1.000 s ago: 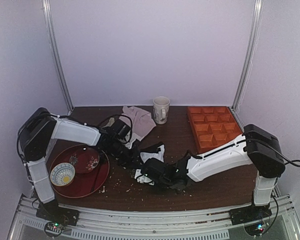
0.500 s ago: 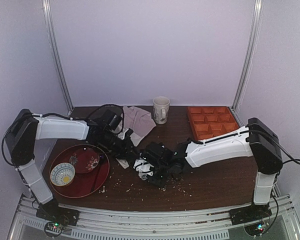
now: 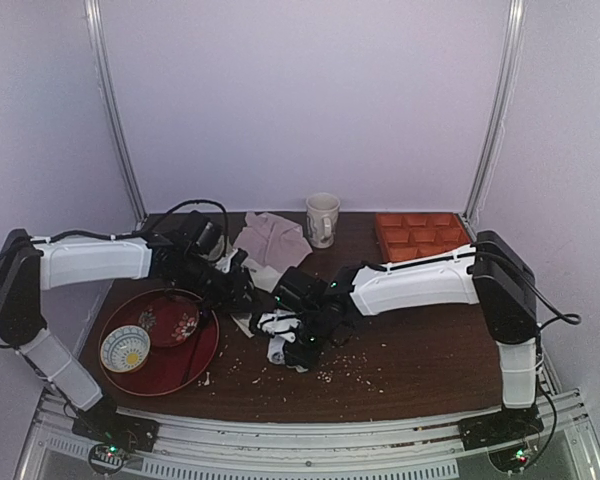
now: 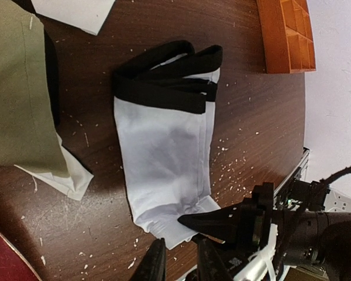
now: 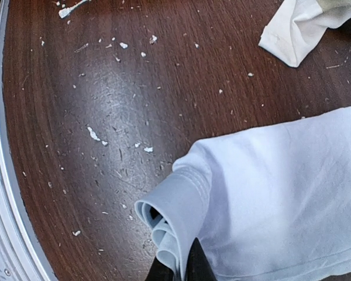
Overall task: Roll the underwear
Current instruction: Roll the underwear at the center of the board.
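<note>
The underwear (image 4: 164,152) lies folded on the brown table, white body with black hems at its far end. In the top view it (image 3: 276,328) is a small white bundle between the two grippers. My right gripper (image 5: 180,270) is shut on the near end, which curls over in rolled layers (image 5: 175,216). Its dark fingers (image 4: 219,222) show in the left wrist view, pinching that edge. My left gripper (image 4: 180,266) is open and empty, just short of the same near edge, with bare table between its fingers. It (image 3: 238,292) hangs left of the bundle.
A red tray (image 3: 195,362) with a patterned bowl (image 3: 125,348) sits at the left. A mug (image 3: 322,218), a pale pinkish-grey cloth (image 3: 272,238) and an orange compartment tray (image 3: 420,235) stand at the back. An olive-beige garment (image 4: 14,88) lies beside the underwear. Crumbs litter the table.
My right gripper has moved left and away from the front edge, carrying the underwear's near end over. The left arm has swung back to the left.
</note>
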